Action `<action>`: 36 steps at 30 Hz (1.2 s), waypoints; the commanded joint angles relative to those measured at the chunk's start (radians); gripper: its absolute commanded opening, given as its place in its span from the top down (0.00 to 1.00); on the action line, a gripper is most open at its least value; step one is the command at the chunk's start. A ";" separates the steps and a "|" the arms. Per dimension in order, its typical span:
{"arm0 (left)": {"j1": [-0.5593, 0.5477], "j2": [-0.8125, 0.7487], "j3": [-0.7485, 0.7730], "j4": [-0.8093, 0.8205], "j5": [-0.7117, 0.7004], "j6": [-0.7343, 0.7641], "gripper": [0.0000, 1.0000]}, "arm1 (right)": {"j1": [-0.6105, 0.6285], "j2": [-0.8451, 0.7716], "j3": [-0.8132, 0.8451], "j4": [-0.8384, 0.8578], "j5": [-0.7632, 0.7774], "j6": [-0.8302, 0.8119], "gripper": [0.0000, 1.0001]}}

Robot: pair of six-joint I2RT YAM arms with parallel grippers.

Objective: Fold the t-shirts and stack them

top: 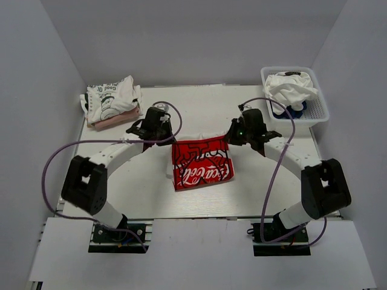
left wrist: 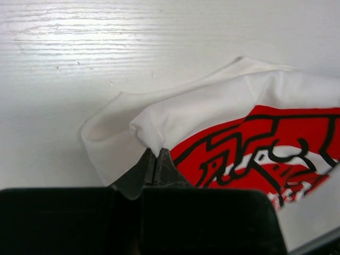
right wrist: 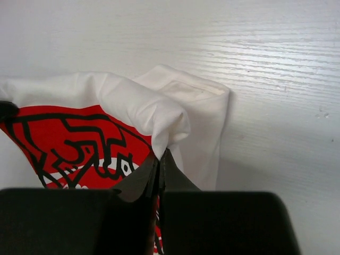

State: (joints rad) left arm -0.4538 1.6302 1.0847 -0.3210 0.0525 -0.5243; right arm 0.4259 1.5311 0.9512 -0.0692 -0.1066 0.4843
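A white t-shirt with red print [top: 201,164] lies in the middle of the table, its far edge lifted. My left gripper [top: 151,132] is shut on its far left corner [left wrist: 147,134]. My right gripper [top: 245,134] is shut on its far right corner [right wrist: 169,127]. In both wrist views the jaws pinch a fold of white cloth with the red print [left wrist: 255,154] [right wrist: 74,143] beside it. A stack of folded t-shirts [top: 112,101], white with black lettering on top and pinkish below, lies at the far left. A crumpled white t-shirt [top: 291,87] over a navy one [top: 284,112] sits in the basket.
The white lattice basket [top: 319,112] stands at the far right corner of the table [top: 199,106]. Grey walls enclose the table on three sides. Purple cables loop from both arms over the table.
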 commanded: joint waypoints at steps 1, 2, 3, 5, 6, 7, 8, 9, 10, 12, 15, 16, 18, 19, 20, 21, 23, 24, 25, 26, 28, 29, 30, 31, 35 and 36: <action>-0.002 -0.165 -0.039 0.022 0.018 -0.003 1.00 | -0.004 -0.097 -0.034 0.057 -0.067 -0.023 1.00; -0.002 -0.180 -0.048 0.010 0.018 -0.003 1.00 | -0.004 -0.106 -0.035 0.055 -0.079 -0.024 1.00; -0.002 -0.206 -0.058 0.010 0.018 -0.003 1.00 | -0.003 -0.118 -0.043 0.057 -0.096 -0.029 1.00; -0.002 -0.216 -0.074 -0.001 0.009 -0.003 1.00 | -0.001 -0.120 -0.043 0.052 -0.120 -0.035 1.00; -0.002 -0.225 -0.087 -0.001 0.009 -0.019 1.00 | -0.001 -0.103 -0.045 0.096 -0.160 -0.033 1.00; -0.002 -0.225 -0.088 -0.015 -0.023 -0.031 1.00 | -0.003 -0.091 -0.043 0.101 -0.168 -0.035 1.00; -0.002 -0.225 -0.107 -0.015 -0.034 -0.040 1.00 | -0.003 -0.053 -0.032 0.109 -0.176 -0.036 1.00; -0.002 -0.225 -0.120 -0.004 -0.034 -0.057 1.00 | -0.003 -0.034 -0.028 0.114 -0.176 -0.036 1.00; 0.013 -0.213 -0.134 0.006 -0.043 -0.066 1.00 | -0.004 -0.014 -0.020 0.114 -0.168 -0.032 1.00; 0.024 -0.170 -0.155 0.022 -0.068 -0.091 1.00 | -0.007 0.043 0.014 0.103 -0.147 -0.024 1.00; 0.024 -0.072 -0.134 -0.020 -0.225 -0.161 1.00 | -0.012 0.148 0.072 0.129 -0.082 -0.023 1.00; 0.036 -0.047 -0.122 -0.020 -0.280 -0.189 1.00 | -0.012 0.225 0.089 0.120 -0.067 -0.023 1.00; 0.046 0.037 -0.086 -0.020 -0.319 -0.215 1.00 | -0.018 0.277 0.162 0.071 -0.030 -0.012 1.00; 0.056 0.068 -0.071 -0.032 -0.335 -0.215 1.00 | -0.019 0.335 0.179 0.071 -0.022 -0.013 1.00; 0.056 0.097 -0.054 -0.032 -0.335 -0.215 1.00 | -0.021 0.354 0.188 0.074 -0.013 -0.018 1.00; 0.066 0.124 -0.020 -0.044 -0.323 -0.215 1.00 | -0.021 0.371 0.228 0.028 -0.007 -0.021 0.99; 0.076 0.190 0.012 -0.058 -0.322 -0.215 1.00 | -0.026 0.417 0.262 0.010 0.008 -0.029 0.94; 0.076 0.203 0.039 -0.079 -0.313 -0.215 1.00 | -0.026 0.425 0.276 -0.007 0.011 -0.035 0.94; 0.076 0.212 0.049 -0.079 -0.313 -0.215 1.00 | -0.027 0.425 0.276 -0.006 0.013 -0.041 0.90; 0.076 0.212 0.049 -0.092 -0.313 -0.215 1.00 | -0.023 0.420 0.274 0.000 0.004 -0.047 0.86; 0.076 0.191 0.058 -0.092 -0.302 -0.215 0.82 | -0.024 0.403 0.285 -0.004 -0.013 -0.075 0.71; 0.076 0.175 0.058 -0.092 -0.287 -0.206 0.65 | -0.021 0.381 0.290 -0.010 -0.034 -0.085 0.66; 0.076 0.162 0.058 -0.092 -0.278 -0.185 0.46 | -0.021 0.373 0.294 -0.012 -0.041 -0.095 0.61; 0.076 0.133 0.058 -0.101 -0.278 -0.184 0.25 | -0.021 0.362 0.297 -0.006 -0.044 -0.108 0.49; 0.076 0.065 0.040 -0.127 -0.267 -0.174 0.00 | -0.022 0.279 0.279 0.017 -0.067 -0.112 0.20; 0.076 0.048 0.028 -0.127 -0.267 -0.174 0.00 | -0.026 0.258 0.270 0.013 -0.065 -0.105 0.11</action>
State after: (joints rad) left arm -0.3824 1.7767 1.1263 -0.4091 -0.2031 -0.7139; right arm 0.4091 1.8973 1.2102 -0.0700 -0.1604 0.4061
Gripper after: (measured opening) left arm 0.991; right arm 0.842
